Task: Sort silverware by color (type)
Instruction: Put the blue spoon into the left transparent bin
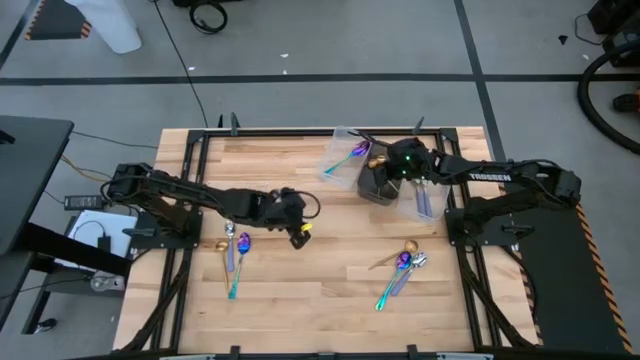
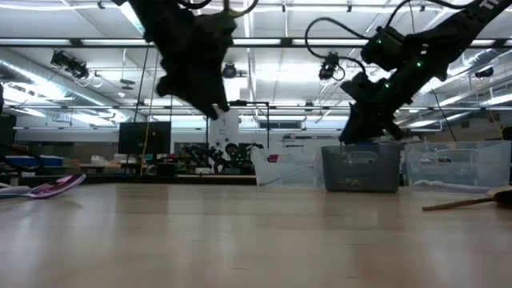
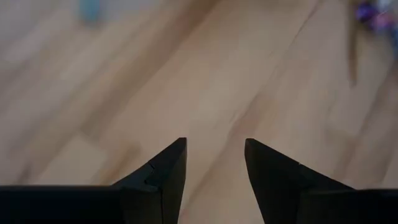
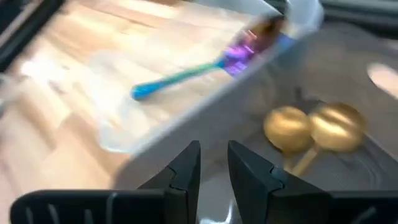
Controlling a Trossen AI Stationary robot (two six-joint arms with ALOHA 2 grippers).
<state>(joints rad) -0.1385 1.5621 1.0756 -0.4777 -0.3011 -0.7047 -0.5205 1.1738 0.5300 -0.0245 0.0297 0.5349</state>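
Note:
Several spoons lie flat on the wooden table in the high view: a left group (image 1: 236, 255) in gold, silver and iridescent finishes, and a right group (image 1: 403, 265). My left gripper (image 1: 299, 236) (image 3: 216, 146) hovers open above bare table, just right of the left group. My right gripper (image 1: 385, 172) (image 4: 214, 152) hangs over the dark bin (image 1: 383, 183), its fingers a narrow gap apart with nothing between them. Two gold spoons (image 4: 314, 127) lie in that bin. An iridescent spoon (image 4: 186, 74) lies in the clear tray (image 1: 345, 155) beside it.
A second clear tray (image 1: 425, 200) on the bin's right holds two silver spoons. In the low view the bin (image 2: 360, 168) and a tray (image 2: 456, 164) stand at the far right, with an iridescent spoon (image 2: 56, 186) at the left. Bare table lies between the two spoon groups.

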